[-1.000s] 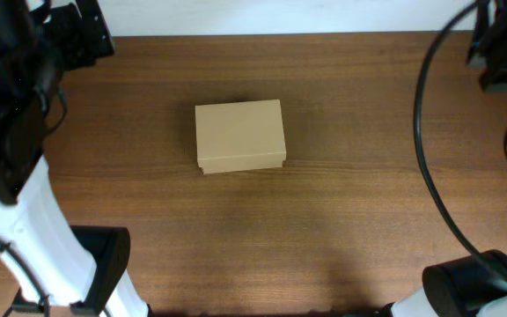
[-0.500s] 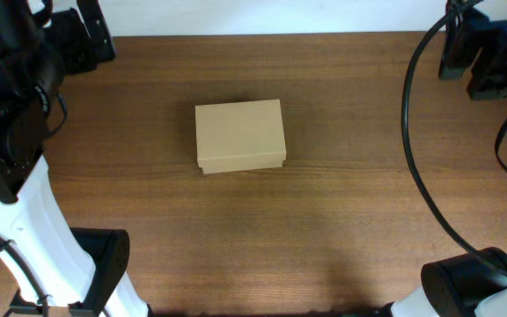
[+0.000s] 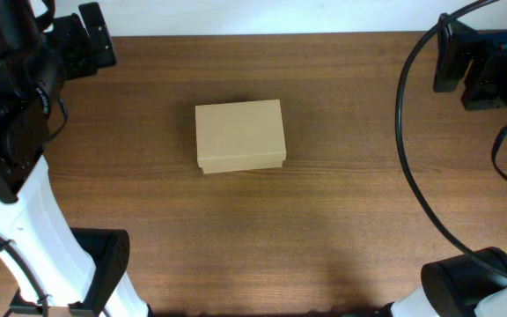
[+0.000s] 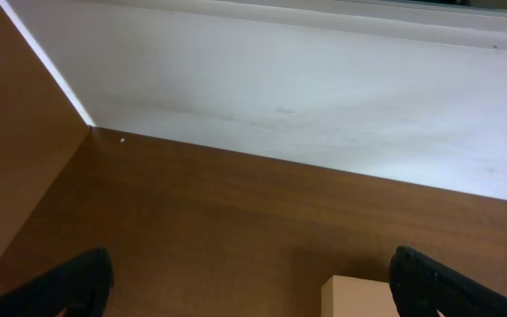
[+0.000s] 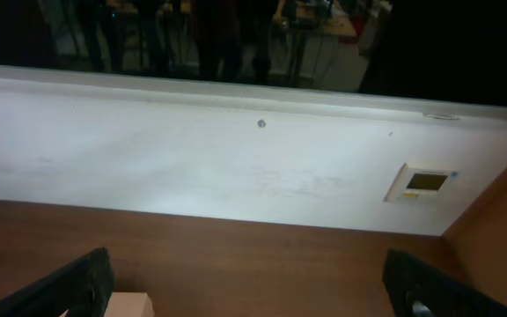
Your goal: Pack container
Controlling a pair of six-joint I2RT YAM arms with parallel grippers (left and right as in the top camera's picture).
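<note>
At the near edge of the table (image 3: 341, 238) I count two arms, the left arm (image 3: 25, 211) and the right arm (image 3: 469, 282), one rising from each corner. Further in sits one cardboard box (image 3: 240, 135), a little left of the middle of the wood, its flap lid down and nothing touching it. Beyond it both wrists are up by the far edge, well apart from the box. The left gripper (image 4: 252, 269) has its two fingers (image 4: 73, 282) spread wide with only bare table between them, and a box corner shows just inside the right one. The right gripper (image 5: 245, 273) is equally wide and holds nothing. Farthest off is the white wall (image 4: 280, 106), carrying one small panel (image 5: 427, 182).
</note>
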